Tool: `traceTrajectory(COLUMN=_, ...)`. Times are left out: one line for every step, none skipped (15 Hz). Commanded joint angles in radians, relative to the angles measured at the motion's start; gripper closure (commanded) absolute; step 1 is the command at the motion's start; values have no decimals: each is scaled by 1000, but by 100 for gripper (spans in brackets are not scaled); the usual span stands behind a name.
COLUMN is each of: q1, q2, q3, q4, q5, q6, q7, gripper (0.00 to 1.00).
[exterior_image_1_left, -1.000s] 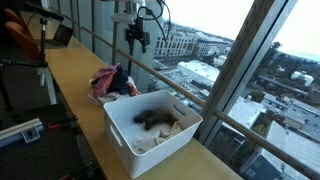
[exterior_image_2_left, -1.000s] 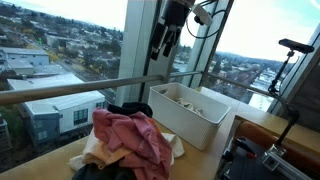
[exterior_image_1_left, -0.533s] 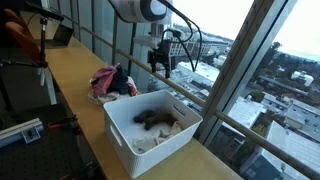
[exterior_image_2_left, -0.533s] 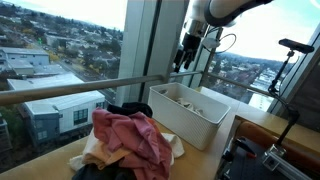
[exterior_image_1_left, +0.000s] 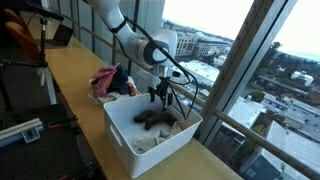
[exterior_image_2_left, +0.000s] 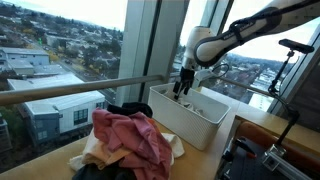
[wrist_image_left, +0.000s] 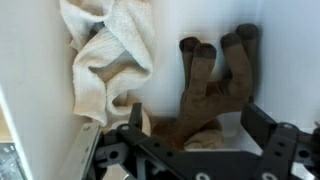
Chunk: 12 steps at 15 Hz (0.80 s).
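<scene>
Item: dark brown glove-like fabric piece. Lies inside white rectangular plastic bin, just beside crumpled cream towel. Runs lengthwise bottom to top in the wrist view, finger-like ends pointing at the top edge. Tool: black two-finger gripper. Hovers directly above, jaws spread, pinching nothing. Nearby: pink-and-dark clothes heap.

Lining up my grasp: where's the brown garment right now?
In the wrist view the brown garment lies in the white bin, right of the cream cloth, just ahead of the gripper.
</scene>
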Motion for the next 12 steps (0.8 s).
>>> traceTrajectory(q1=-6, q2=126, q3=9, q4=90, q5=54, q6=30, q7=-37, gripper=0)
traceTrajectory(q1=-6, q2=156, q3=12, q4=109, q5=65, q6=32, q7=-40, gripper=0)
traceTrajectory(q1=-6, q2=185, q3=16, q4=125, q5=75, q6=36, q7=-44, gripper=0)
traceTrajectory(q1=-6, q2=210, q3=19, q4=140, q5=84, q6=38, q7=-49, gripper=0)
traceTrajectory(q1=-5, q2=236, q3=19, q4=155, q5=88, q6=40, q7=-51, gripper=0)
traceTrajectory(q1=-5, q2=258, q3=19, q4=167, q5=92, q6=40, q7=-53, gripper=0)
traceTrajectory(q1=-8, q2=276, q3=20, q4=173, q5=96, q6=40, q7=-57, gripper=0)
traceTrajectory(q1=-7, q2=294, q3=19, q4=180, q5=97, q6=41, q7=-57, gripper=0)
traceTrajectory(q1=-7, q2=309, q3=20, q4=184, q5=99, q6=39, q7=-55, gripper=23)
traceTrajectory(q1=-4, q2=321, q3=20, q4=186, q5=101, q6=38, q7=-50, gripper=26)
traceTrajectory(q1=-2, q2=325, q3=22, q4=181, q5=104, q6=41, q7=-46, gripper=35)
traceTrajectory(q1=-1, q2=321, q3=26, q4=169, q5=108, q6=40, q7=-47, gripper=42)
